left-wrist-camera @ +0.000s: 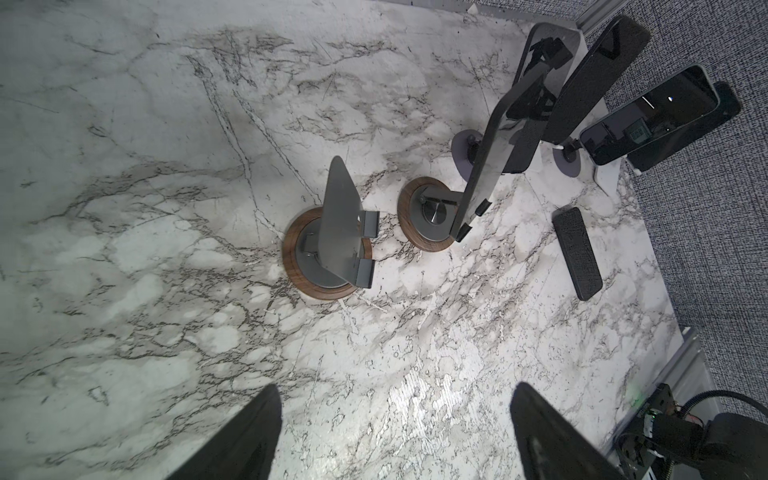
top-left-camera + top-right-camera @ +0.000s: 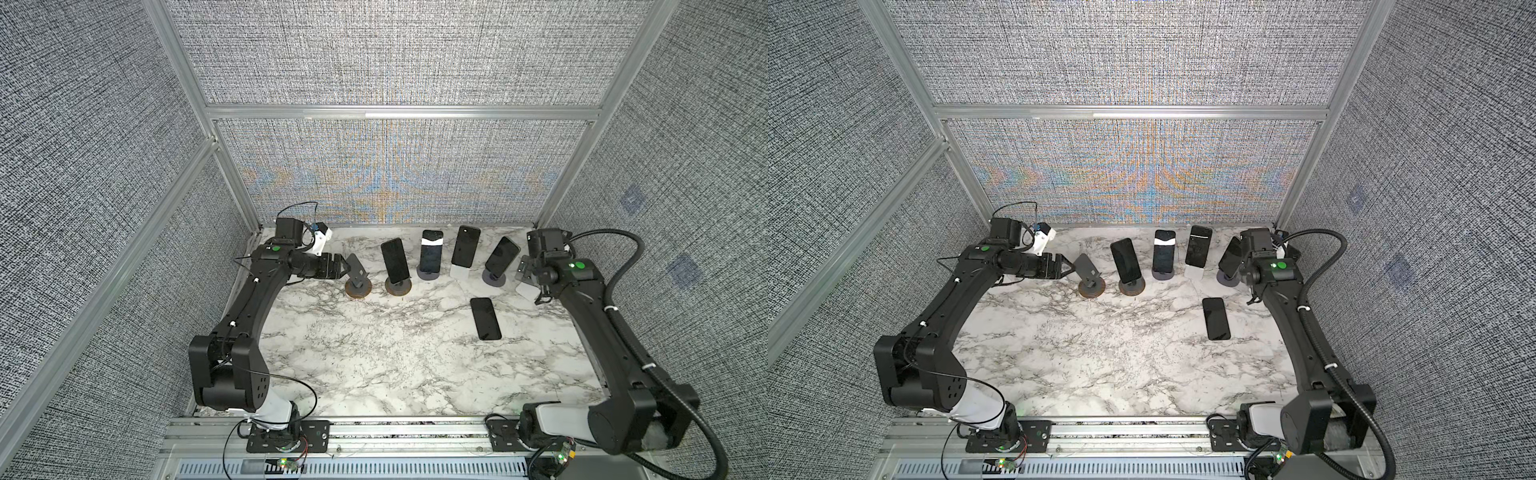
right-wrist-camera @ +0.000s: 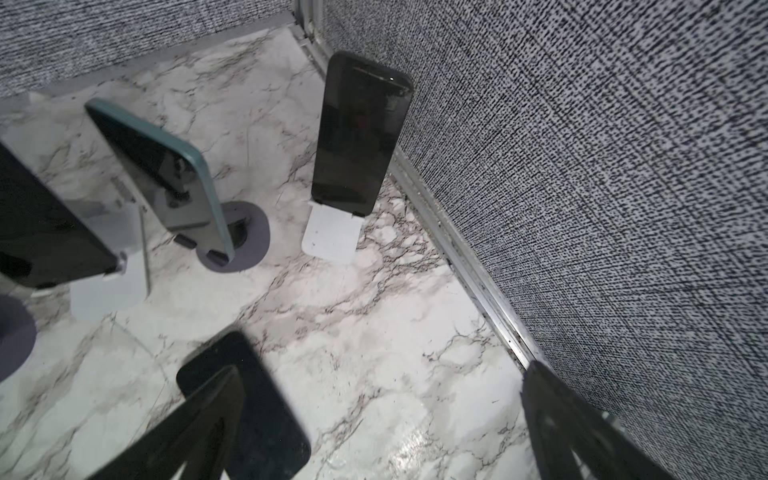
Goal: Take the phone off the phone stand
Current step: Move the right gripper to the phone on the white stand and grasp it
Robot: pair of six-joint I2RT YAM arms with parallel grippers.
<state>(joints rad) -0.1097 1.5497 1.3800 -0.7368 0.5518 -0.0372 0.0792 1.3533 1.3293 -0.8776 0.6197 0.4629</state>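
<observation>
Several dark phones lean on stands along the back of the marble table (image 2: pixel 374 353). Nearest the right wall, a black phone (image 3: pixel 357 133) stands upright on a white stand (image 3: pixel 332 235). My right gripper (image 3: pixel 386 368) hovers open in front of it, apart from it, nothing between its fingers. In both top views that gripper is hidden under its own wrist. A teal-edged phone (image 3: pixel 166 166) leans on a grey round stand (image 2: pixel 494 278) beside it. My left gripper (image 2: pixel 345 266) (image 1: pixel 395 388) is open and empty beside an empty wood-ringed stand (image 2: pixel 356 274) (image 1: pixel 336 232).
One black phone (image 2: pixel 485 318) (image 1: pixel 577 253) lies flat on the table, its corner under my right gripper's finger in the right wrist view. More phones (image 2: pixel 395 259) (image 2: pixel 431 249) (image 2: pixel 465 246) sit on stands mid-back. Fabric walls (image 3: pixel 582 208) close in on the back and both sides.
</observation>
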